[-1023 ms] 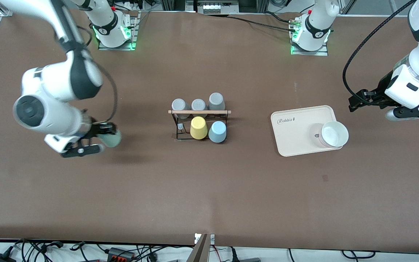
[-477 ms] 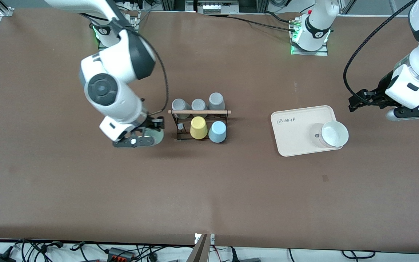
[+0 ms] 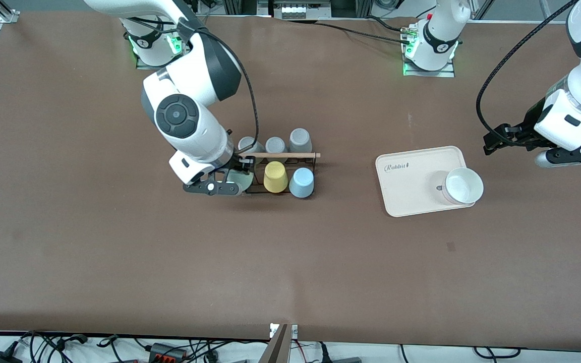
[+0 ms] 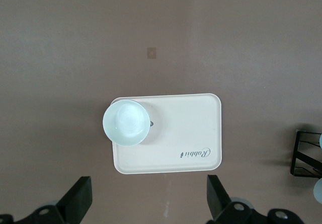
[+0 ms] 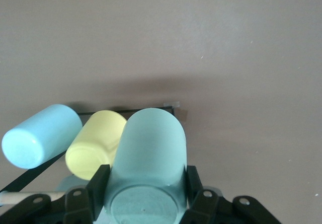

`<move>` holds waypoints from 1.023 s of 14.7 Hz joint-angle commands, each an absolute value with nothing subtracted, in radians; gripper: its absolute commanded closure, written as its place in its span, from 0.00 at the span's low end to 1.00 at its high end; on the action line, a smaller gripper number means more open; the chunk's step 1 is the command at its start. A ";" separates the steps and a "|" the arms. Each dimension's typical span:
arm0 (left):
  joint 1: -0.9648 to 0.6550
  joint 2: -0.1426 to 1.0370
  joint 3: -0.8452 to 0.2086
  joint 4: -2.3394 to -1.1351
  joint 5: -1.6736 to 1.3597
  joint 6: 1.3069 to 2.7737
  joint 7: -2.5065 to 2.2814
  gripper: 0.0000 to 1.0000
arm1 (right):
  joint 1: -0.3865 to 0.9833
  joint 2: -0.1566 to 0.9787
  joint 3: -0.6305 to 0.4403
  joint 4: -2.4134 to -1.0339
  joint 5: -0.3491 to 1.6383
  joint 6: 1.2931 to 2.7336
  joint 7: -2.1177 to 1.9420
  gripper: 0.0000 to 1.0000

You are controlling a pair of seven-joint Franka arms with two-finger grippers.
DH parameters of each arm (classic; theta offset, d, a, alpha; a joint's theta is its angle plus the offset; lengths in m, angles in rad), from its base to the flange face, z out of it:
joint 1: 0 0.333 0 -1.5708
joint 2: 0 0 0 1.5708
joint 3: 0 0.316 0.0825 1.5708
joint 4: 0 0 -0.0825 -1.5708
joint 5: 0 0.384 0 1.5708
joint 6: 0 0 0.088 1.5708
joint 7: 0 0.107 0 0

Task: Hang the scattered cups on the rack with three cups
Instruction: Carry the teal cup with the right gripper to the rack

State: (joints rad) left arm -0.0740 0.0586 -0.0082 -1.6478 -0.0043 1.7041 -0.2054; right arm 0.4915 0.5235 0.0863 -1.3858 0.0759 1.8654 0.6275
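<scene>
1. Right gripper (image 3: 232, 180) sat left of frame centre in the front view, over the rack (image 3: 276, 174) at the end toward the right arm. Its fingers (image 5: 98, 183) were clamped on the mint cup (image 5: 148, 161), one on each side of the cup wall.
2. In the right wrist view the mint cup filled the lower middle of the frame, its long axis running away from the camera and its closed base facing the camera. Whether it had touched a peg could not be told.
3. Blue cup (image 3: 301, 182) was on the rack's front row, at the end toward the left arm, just right of frame centre. Yellow cup (image 3: 275, 177) sat beside it, between it and the mint cup. Both were mouth down, bases up and leaning toward the front camera.
4. Three grey cups (image 3: 300, 139) stood in the rack's rear row, just above the wooden rod (image 3: 290, 155); the right arm partly hid the one at its end.
5. In the right wrist view, yellow cup and mint cup overlapped; contact could not be told.
6. Cream tray (image 3: 406, 184) lay right of centre, well apart from the rack, with a white bowl (image 3: 464, 185) on its corner.
7. Left gripper (image 4: 148, 199) waited at the right edge of the front view, over bare table beside the tray, jaws spread wide and empty.
</scene>
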 commanded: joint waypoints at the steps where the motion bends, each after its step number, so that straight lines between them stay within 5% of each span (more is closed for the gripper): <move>1: -0.067 0.037 -0.006 -1.663 -0.025 1.701 -0.178 0.00 | 0.505 0.551 0.089 -1.350 0.090 1.844 0.672 0.76; 15: -0.067 0.037 -0.006 -1.663 -0.025 1.701 -0.178 0.00 | 0.528 0.658 0.089 -1.350 0.087 1.856 0.747 0.71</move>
State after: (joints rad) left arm -0.0739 0.0586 -0.0081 -1.6478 -0.0044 1.7041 -0.2054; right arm 0.5233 0.6277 0.0870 -1.3844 0.0773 1.8680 0.7145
